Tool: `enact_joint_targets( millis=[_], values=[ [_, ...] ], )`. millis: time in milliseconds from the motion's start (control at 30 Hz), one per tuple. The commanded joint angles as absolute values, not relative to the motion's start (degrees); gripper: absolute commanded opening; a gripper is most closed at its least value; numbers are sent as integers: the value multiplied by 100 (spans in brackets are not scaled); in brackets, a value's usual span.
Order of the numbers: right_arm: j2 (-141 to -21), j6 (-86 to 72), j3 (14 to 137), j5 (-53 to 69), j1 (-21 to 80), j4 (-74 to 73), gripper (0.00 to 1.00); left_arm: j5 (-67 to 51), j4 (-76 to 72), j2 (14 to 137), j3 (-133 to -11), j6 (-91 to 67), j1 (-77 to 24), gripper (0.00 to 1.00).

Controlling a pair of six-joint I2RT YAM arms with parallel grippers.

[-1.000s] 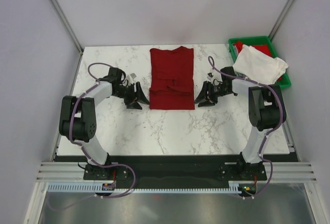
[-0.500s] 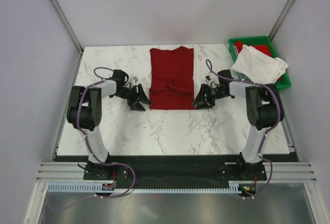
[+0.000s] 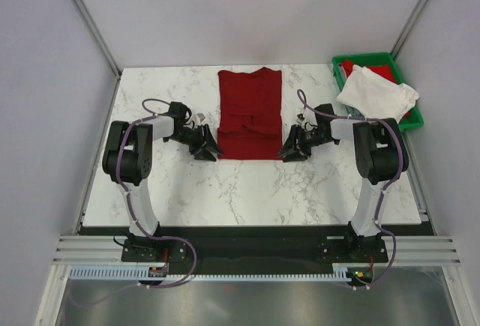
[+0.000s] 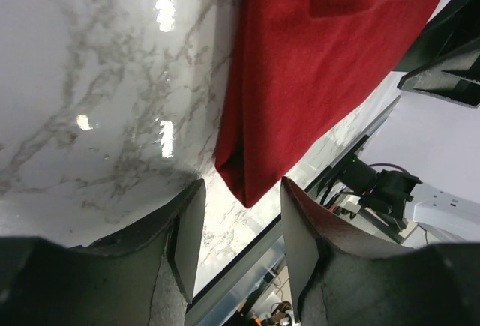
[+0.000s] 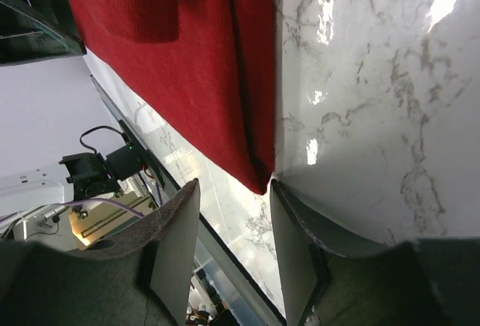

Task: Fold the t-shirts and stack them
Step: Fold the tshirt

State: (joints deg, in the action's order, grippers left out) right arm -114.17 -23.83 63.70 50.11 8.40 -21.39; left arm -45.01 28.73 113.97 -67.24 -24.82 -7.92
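Dark red t-shirt (image 3: 250,114) lies partly folded on the bench (image 3: 247,191), its long axis running away from the arms. The left claw (image 3: 204,147) and right claw (image 3: 292,149) flank its near corners, fingers apart, the cloth just ahead and ungripped.

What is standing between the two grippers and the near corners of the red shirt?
Nothing visible. The left gripper and right gripper sit open at the red shirt's two near corners, with only bare table beside them. The white shirt lies aside on the green bin.
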Motion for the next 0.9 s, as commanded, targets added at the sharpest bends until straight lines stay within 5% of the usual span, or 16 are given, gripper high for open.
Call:
enact_joint_targets(
  millis=[0, 300, 433, 567, 867],
  values=[
    [-11566, -2373, 6556, 4966, 853, -2030, 50, -4693, 2760, 11461, -6917, -2646, -905, 51],
    [-11716, -2478, 6627, 4983, 853, -1943, 26, -4597, 2690, 11531, -6961, -2689, -984, 30],
    [-11655, -2593, 6487, 5080, 853, -1705, 11, -4351, 2707, 11514, -7022, -2672, -993, 2],
    [-11470, -2549, 6320, 5246, 853, -1661, 1, -4342, 2812, 11347, -7137, -2584, -1002, 2],
    [-10407, -2707, 5635, 5537, 738, -1679, 0, -4210, 3050, 10267, -6715, -2259, -1116, 2]
  ],
)
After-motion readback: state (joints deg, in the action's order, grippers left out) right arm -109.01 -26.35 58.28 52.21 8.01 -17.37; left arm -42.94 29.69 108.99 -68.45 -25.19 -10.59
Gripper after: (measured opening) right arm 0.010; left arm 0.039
